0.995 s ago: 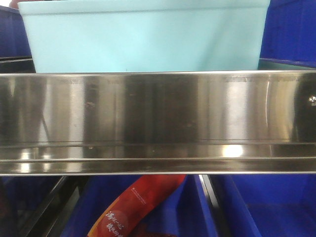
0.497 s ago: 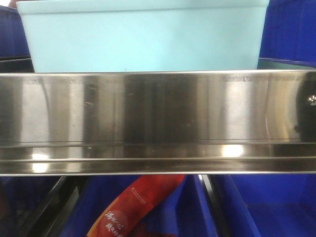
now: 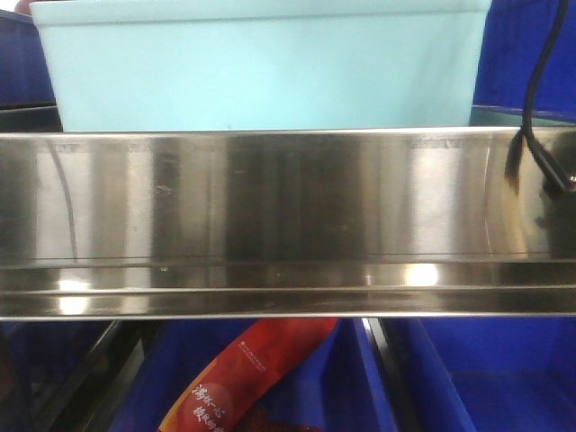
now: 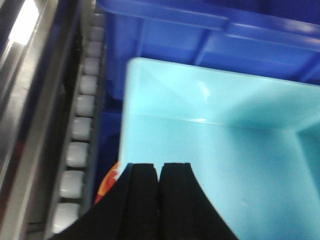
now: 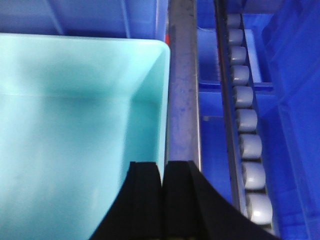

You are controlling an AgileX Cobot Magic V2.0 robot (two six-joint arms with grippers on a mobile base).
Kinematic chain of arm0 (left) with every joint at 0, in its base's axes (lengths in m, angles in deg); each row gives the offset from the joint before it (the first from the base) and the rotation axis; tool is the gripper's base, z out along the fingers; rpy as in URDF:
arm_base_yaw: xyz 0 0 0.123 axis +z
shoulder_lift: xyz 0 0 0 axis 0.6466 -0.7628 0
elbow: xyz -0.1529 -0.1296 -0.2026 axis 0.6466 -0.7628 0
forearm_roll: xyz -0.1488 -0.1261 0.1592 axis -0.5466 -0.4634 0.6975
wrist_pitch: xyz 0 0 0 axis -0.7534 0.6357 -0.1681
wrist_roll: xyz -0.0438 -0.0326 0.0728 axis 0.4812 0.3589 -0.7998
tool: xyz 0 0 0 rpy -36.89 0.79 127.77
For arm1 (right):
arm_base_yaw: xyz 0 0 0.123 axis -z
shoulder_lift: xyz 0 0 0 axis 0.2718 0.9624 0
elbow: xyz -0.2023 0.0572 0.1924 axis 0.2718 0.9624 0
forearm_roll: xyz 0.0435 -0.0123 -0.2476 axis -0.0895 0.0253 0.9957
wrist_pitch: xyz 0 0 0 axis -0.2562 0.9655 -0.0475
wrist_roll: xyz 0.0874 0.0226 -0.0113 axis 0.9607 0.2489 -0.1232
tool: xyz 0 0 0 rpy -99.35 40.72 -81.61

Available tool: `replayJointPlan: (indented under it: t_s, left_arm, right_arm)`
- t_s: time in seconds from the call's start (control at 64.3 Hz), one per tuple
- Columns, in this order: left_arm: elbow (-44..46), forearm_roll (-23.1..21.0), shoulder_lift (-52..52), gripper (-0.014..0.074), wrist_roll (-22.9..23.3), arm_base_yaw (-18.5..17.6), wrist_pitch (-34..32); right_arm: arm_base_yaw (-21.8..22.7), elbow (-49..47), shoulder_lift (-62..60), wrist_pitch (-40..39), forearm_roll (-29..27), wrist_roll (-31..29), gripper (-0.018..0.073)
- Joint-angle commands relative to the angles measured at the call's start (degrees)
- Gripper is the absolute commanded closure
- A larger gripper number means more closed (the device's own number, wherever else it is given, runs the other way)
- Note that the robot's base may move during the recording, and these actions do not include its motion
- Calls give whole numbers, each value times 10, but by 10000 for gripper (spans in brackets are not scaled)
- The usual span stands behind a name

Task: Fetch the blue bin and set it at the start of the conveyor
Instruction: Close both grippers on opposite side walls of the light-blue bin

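The blue bin (image 3: 261, 72) is a pale aqua tub that stands behind the lip of the steel shelf (image 3: 270, 207). The left wrist view looks into the blue bin (image 4: 225, 150). My left gripper (image 4: 159, 165) is shut above its inner left side, and the left rim lies just outside the left finger. In the right wrist view the blue bin (image 5: 65, 125) fills the left half. My right gripper (image 5: 162, 162) is shut, and the bin's right rim runs straight into the slit between its fingers. The conveyor start is out of view.
Dark blue crates (image 3: 531, 54) surround the bin. Another dark blue crate (image 4: 200, 30) stands behind it. White rollers (image 4: 80, 130) run along its left, and more rollers (image 5: 247, 125) and a steel rail (image 5: 182, 100) run along its right. A black cable (image 3: 531, 99) hangs at the right. A red packet (image 3: 243, 369) lies below the shelf.
The bin has hardly moved in the front view. A black cable has come into view at the right. The shelf has not moved.
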Motion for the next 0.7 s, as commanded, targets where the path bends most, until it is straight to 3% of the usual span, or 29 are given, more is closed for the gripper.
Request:
replayJointPlan:
  t_s: [0.0,0.124,0.233,0.373,0.684]
  left_arm:
    - [3,-4,-15,462,-15,-1,-4]
    - [3,16,-37,312,-15,-4,-6]
    - [3,48,-52,314,-15,-4,-6]
    - [3,53,-62,314,-15,-4,-6]
    - [3,31,-94,314,-15,10,4]
  right_arm:
    - [0,-6,6,-12,19,0,615]
    - [2,-6,13,-11,17,0,377]
    - [11,-6,28,-10,-2,0,268]
    - [31,-6,39,-15,-37,0,251]
    - [34,-6,62,-17,-39,0,251]
